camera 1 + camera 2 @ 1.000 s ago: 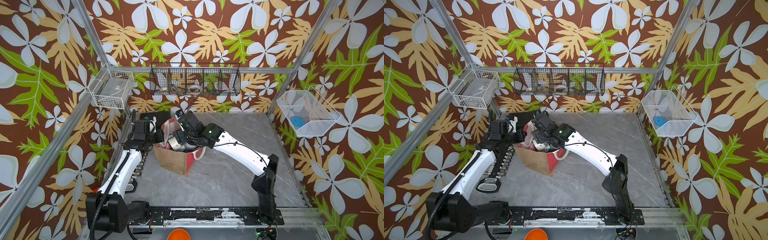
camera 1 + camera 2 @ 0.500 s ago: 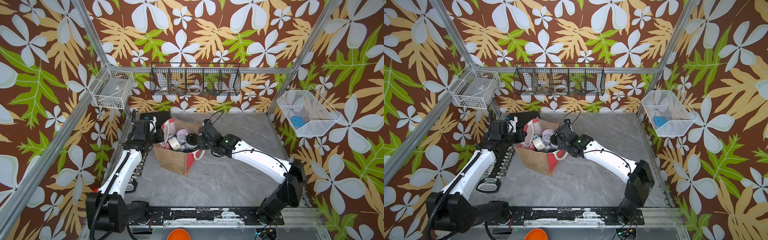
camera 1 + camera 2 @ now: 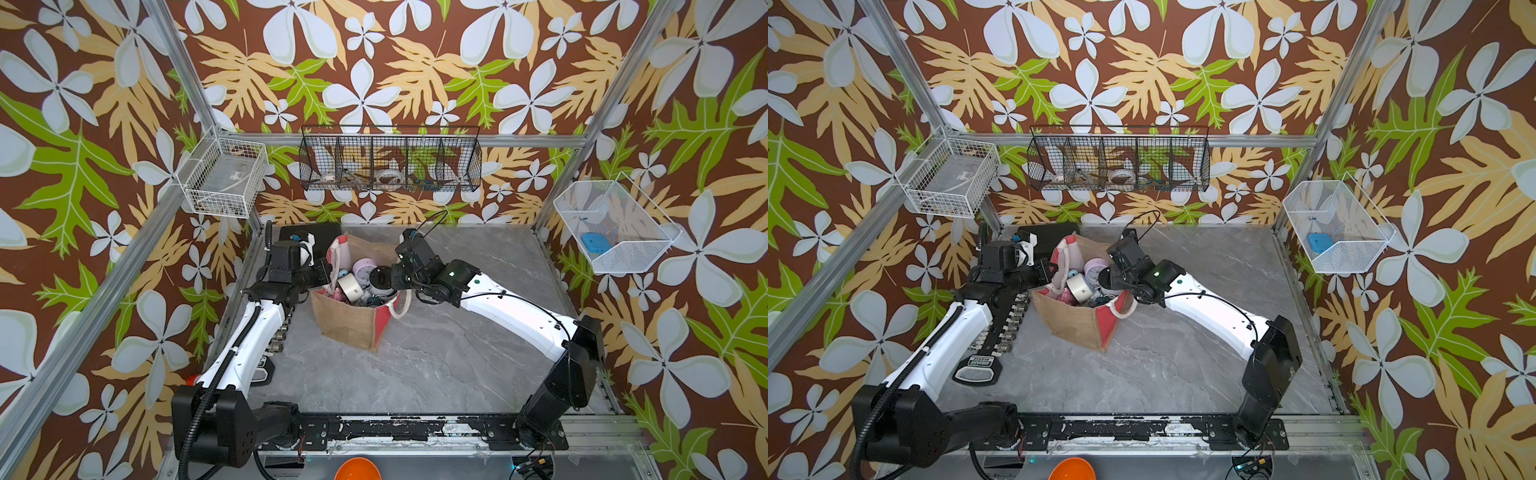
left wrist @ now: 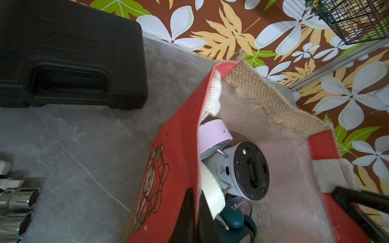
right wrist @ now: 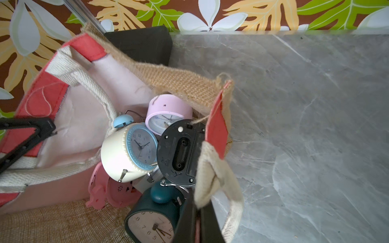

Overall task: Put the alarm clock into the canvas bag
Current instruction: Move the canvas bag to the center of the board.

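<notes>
I see alarm clock [image 5: 181, 151] in canvas bag [image 3: 349, 328], black back up atop other clocks [image 5: 134, 151], just beside R claw [image 5: 197, 221]; R claw pinched shut on bag rim; L claw [image 4: 195, 210] clamps opp. red panel; bag nr counter's [image 3: 457, 353] far-left corner.

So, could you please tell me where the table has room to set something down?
The table is barest beyond the right arm, out to its back and right edges. Another lies between the canvas bag and the base rail. The back left corner is crowded: black case, socket row, and the bag full of alarm clocks.
</notes>
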`<state>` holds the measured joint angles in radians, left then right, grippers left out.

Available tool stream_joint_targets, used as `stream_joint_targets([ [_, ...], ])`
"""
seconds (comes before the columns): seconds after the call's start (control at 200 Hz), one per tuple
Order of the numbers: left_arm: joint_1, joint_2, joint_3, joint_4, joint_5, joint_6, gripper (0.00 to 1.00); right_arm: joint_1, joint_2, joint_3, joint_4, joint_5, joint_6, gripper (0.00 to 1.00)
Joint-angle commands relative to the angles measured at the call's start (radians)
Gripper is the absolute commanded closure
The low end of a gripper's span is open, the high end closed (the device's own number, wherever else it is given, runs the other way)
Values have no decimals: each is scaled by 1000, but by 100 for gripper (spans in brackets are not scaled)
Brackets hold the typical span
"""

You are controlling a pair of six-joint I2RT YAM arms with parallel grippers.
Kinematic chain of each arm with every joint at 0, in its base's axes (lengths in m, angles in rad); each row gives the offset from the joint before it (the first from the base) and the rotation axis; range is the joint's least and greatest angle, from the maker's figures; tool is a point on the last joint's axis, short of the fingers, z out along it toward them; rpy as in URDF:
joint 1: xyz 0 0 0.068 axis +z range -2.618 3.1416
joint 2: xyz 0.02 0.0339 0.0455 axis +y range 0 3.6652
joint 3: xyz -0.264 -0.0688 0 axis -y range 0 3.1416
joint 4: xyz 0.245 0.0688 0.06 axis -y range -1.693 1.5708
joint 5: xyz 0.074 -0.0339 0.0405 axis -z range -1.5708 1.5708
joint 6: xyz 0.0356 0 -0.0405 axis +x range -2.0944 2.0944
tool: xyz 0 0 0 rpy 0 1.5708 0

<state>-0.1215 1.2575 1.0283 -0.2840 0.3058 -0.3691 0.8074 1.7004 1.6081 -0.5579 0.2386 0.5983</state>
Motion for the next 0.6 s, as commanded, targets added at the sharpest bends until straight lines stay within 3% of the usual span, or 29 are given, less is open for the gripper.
stream_joint_targets([
  [0.0, -51, -18, 6, 136, 12, -66, 100, -35, -23, 16, 9, 30, -56, 100],
  [0.305, -222, -9, 10, 239, -71, -185, 100, -227, -102, -34, 0, -35, -141, 100],
  [0.591, -340, 101, 39, 302, -124, -229, 100, -340, -80, -46, 13, -98, -207, 100],
])
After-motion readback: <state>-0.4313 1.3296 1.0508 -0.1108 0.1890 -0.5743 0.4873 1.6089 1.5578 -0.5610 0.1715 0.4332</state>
